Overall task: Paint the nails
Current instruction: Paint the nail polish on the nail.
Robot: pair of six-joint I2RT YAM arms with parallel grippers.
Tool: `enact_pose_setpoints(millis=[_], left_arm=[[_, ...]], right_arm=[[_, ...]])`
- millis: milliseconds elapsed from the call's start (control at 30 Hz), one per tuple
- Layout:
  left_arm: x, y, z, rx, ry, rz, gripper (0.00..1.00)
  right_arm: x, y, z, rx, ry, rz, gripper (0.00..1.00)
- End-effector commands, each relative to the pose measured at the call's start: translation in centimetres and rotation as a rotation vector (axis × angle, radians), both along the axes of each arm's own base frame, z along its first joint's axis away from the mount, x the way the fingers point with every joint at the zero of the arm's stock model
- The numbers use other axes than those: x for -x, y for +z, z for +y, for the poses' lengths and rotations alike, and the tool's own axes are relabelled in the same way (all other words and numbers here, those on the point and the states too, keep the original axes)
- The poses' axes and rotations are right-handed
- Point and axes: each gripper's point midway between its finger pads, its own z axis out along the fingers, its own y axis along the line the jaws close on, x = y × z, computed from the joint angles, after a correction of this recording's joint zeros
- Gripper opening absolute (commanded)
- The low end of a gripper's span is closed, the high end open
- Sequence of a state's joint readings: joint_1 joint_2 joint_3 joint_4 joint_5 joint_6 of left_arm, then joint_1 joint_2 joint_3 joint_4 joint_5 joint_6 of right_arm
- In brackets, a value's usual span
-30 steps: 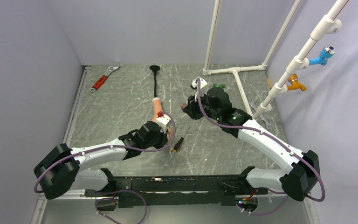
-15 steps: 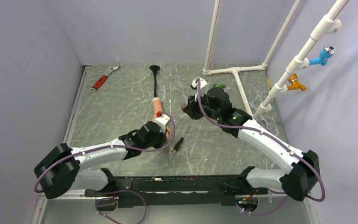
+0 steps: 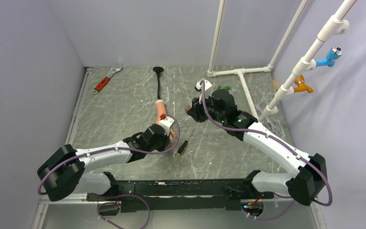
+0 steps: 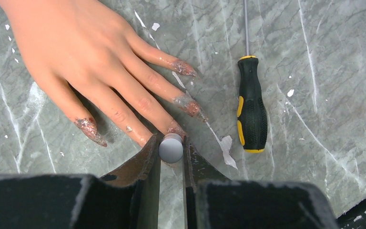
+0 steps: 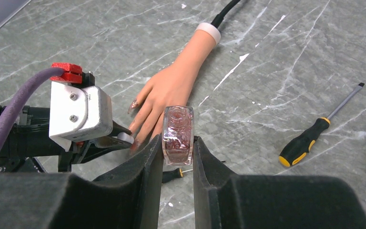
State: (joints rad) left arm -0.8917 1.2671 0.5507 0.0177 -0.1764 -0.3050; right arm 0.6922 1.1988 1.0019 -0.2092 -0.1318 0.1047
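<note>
The nails (image 4: 183, 68), small tapered tips on a smooth peach rubber hand (image 4: 76, 47) lying palm down on the veined grey table (image 4: 324, 57), are patchily smeared with gritty reddish-brown glitter. The left gripper (image 4: 171, 145) pinches a round matte-grey cap (image 4: 171, 149) right at one fingertip; a ribbed black-and-yellow screwdriver (image 4: 251, 112) lies just beside the fingers. The right gripper (image 5: 177, 143) clamps a clear, flat-sided bottle (image 5: 178, 126) of reddish glitter near the hand.
</note>
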Motion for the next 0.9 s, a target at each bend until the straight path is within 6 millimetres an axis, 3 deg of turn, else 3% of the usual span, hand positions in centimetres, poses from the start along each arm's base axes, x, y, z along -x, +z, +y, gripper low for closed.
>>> enact_pose_setpoints(millis=[0,333,867], left_arm=[[-1.4,2.6,-0.8,0.039,0.020,-0.069,0.00],[-0.7,2.2,-1.9,0.076,-0.049,-0.058,0.00],[0.9,0.7,-1.4,0.112,-0.057,-0.004,0.00]], right_arm=[[-0.4,1.1,0.2,-0.027,-0.004,-0.029,0.00],[-0.4,1.0,0.2,-0.026,-0.006,-0.028,0.00],[-0.5,0.9,0.3,-0.029,-0.002,-0.029,0.00]])
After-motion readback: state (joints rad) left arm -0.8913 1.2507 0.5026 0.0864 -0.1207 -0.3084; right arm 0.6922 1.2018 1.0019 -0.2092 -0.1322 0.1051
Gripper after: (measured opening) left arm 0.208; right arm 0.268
